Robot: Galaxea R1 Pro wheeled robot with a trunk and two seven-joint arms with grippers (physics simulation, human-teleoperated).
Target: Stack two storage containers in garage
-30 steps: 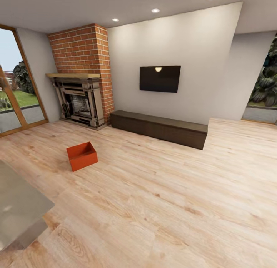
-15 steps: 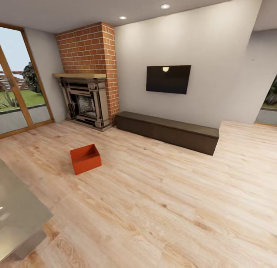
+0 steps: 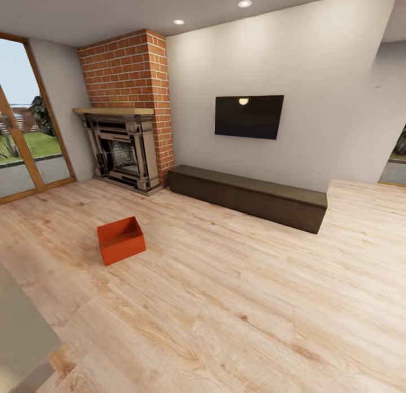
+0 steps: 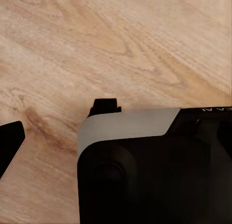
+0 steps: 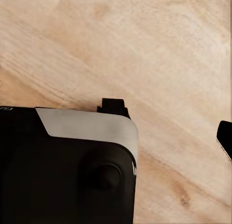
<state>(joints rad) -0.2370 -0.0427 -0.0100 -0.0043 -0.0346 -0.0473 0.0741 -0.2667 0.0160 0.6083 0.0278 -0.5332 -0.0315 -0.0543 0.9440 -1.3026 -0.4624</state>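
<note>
Lying open-topped, storage container (image 3: 120, 239) angles toward fireplace (image 3: 123, 150).

Wood-plank floor (image 3: 237, 303) carries one orange-red bin (image 3: 120, 239).

head high, wrists facing plank floor (image 3: 237, 303)

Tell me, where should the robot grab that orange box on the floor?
Probably by a long side wall of the storage container, coming down from above. It sits upright on the wood floor with no lid, so its thin rim is free to pinch.
</note>
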